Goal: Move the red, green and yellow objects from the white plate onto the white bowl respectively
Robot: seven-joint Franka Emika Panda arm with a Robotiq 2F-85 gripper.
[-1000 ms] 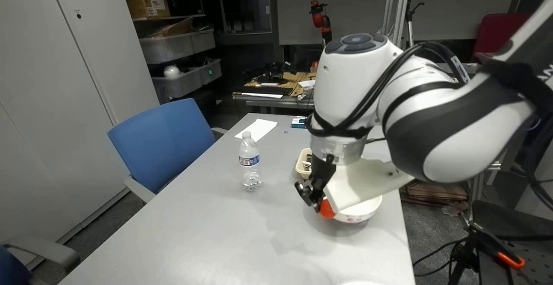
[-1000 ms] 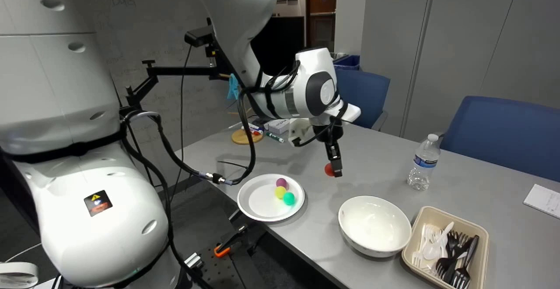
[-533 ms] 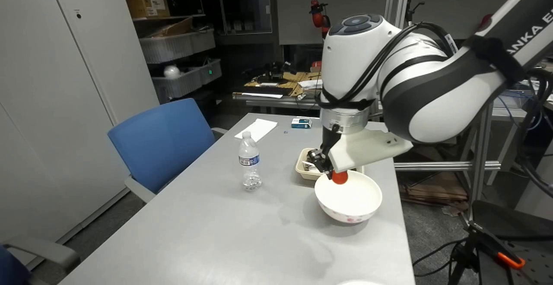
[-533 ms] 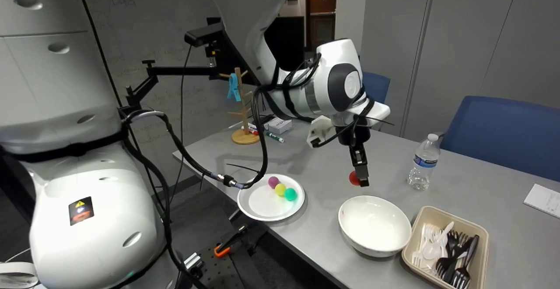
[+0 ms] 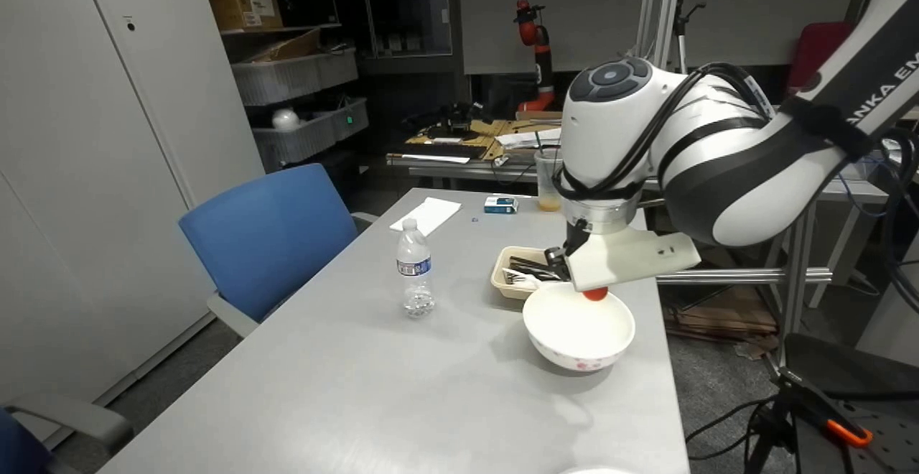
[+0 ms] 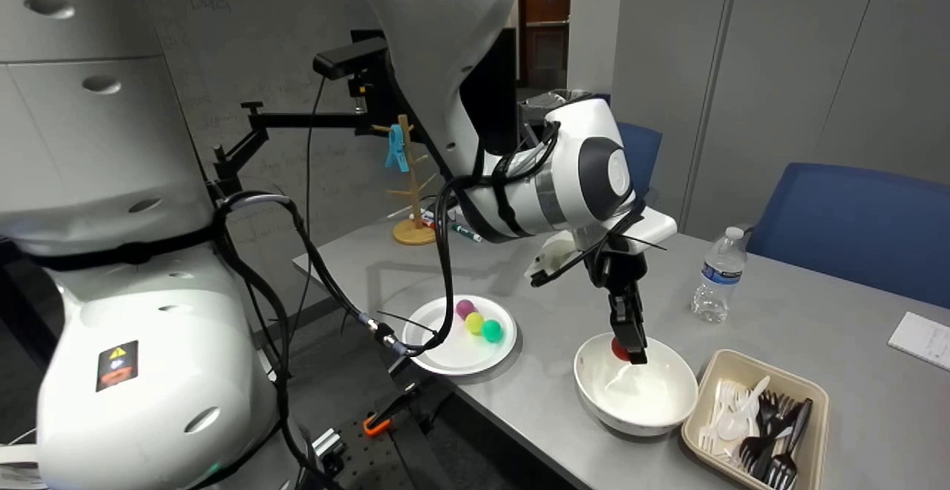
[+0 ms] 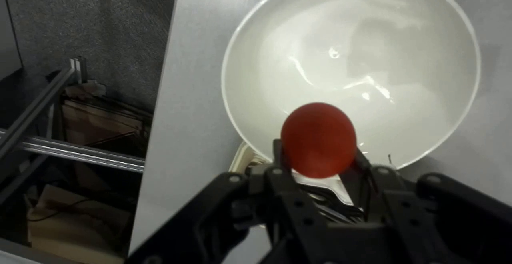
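My gripper is shut on the red object, a smooth ball pinched between its two fingertips. In the wrist view the ball overlaps the side of the white bowl nearer the tray; the bowl holds nothing. Both exterior views place the ball around the bowl's rim; its exact height is hard to judge. The green ball and yellow ball rest side by side on the white plate. A white bracket hides most of the fingers in an exterior view.
A purple ball also lies on the plate. Close beside the bowl stands a beige tray of plastic cutlery, partly beneath the gripper in the wrist view. A water bottle stands farther across the table. The table's edge runs near the bowl.
The gripper has carried the red ball across to the bowl, and over the last half second it has come down. It stays shut on the ball. Bowl and plate have not moved.
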